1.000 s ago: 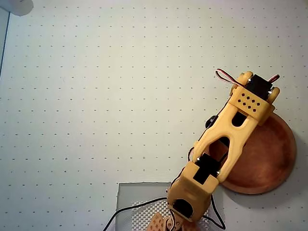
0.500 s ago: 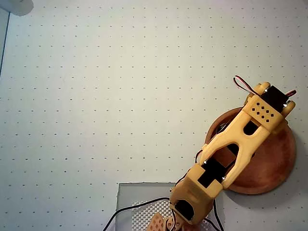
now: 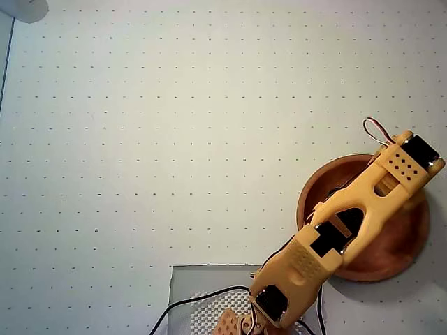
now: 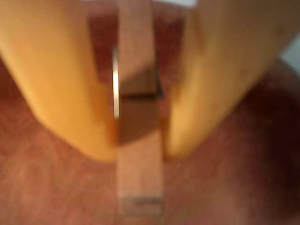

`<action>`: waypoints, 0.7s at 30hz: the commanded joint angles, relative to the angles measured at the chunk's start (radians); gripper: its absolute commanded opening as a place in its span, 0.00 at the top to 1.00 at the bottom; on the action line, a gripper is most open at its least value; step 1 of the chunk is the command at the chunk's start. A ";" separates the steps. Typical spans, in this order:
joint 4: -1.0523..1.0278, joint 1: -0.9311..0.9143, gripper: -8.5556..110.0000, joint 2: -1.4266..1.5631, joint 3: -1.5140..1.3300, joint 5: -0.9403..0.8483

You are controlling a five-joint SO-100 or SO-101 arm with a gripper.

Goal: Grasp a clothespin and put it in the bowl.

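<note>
In the wrist view, my gripper (image 4: 140, 152) has two orange fingers (image 4: 61, 93) closed on a light-tan wooden clothespin (image 4: 140, 178). Its metal coil shows against the left finger. The clothespin's end points down just above the reddish-brown bowl's inside (image 4: 56, 187). In the overhead view, the orange arm (image 3: 349, 223) reaches from the bottom edge to the upper right across the bowl (image 3: 401, 248). The arm's wrist hides the gripper and the clothespin there.
The bowl stands at the right edge of a white dotted table (image 3: 174, 139). A grey base plate (image 3: 202, 293) with black cables lies at the bottom centre by the arm's base. A grey round object (image 3: 28, 8) sits in the top left corner.
</note>
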State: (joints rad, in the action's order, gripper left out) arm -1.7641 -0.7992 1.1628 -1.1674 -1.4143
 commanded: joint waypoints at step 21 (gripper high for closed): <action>-0.026 0.035 0.77 -0.048 0.021 -0.035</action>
State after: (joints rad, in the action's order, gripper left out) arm -1.7641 -0.7747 1.0707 -1.1674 -1.4297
